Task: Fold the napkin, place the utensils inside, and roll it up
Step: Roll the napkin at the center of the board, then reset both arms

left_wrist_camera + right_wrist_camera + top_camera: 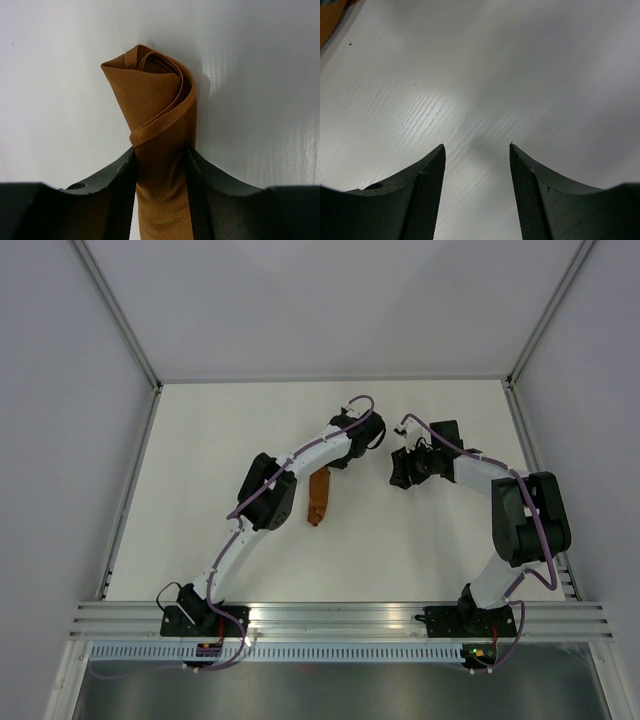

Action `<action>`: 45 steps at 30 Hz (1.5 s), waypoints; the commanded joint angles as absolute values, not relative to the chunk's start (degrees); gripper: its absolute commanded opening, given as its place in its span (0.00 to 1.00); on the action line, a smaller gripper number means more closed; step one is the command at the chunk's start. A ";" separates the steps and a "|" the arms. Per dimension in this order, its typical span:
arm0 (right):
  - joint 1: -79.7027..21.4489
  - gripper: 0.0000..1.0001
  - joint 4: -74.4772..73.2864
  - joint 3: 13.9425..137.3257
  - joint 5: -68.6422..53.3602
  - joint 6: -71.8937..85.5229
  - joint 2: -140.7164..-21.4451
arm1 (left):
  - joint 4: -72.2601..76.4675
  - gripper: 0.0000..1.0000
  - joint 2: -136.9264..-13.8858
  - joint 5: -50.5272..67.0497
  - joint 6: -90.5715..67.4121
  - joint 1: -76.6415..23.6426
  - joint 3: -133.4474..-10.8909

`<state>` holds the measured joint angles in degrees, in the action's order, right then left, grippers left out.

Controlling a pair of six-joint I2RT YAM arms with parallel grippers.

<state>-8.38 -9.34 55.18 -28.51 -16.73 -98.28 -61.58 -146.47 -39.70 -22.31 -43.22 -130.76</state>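
The rust-orange napkin (319, 498) lies on the white table as a narrow rolled-up bundle. In the left wrist view the napkin (160, 100) shows its spiral end, wrapped by a diagonal band of cloth. My left gripper (328, 466) is at the roll's far end, and in its wrist view the left gripper (161, 150) is shut on the roll, with both fingers pressed against its sides. My right gripper (400, 470) is open and empty over bare table to the right of the roll; it also shows in the right wrist view (477, 146). The knife is not visible.
The white table (200, 490) is walled by grey panels with metal rails at the left, right and near edges. A corner of the orange cloth (327, 20) shows at the top left of the right wrist view.
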 commanded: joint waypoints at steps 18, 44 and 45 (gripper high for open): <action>-8.26 0.60 -9.58 56.60 -27.95 -17.40 -97.47 | -54.24 0.56 -137.03 -26.55 -23.82 -40.43 -126.30; -8.26 0.60 -11.16 56.69 -26.98 -18.28 -96.42 | -42.46 0.57 -122.27 -21.18 -24.79 -37.62 -113.21; -8.35 0.61 -11.16 56.78 -26.98 -18.02 -96.16 | -41.67 0.57 -120.95 -21.18 -24.79 -37.18 -110.77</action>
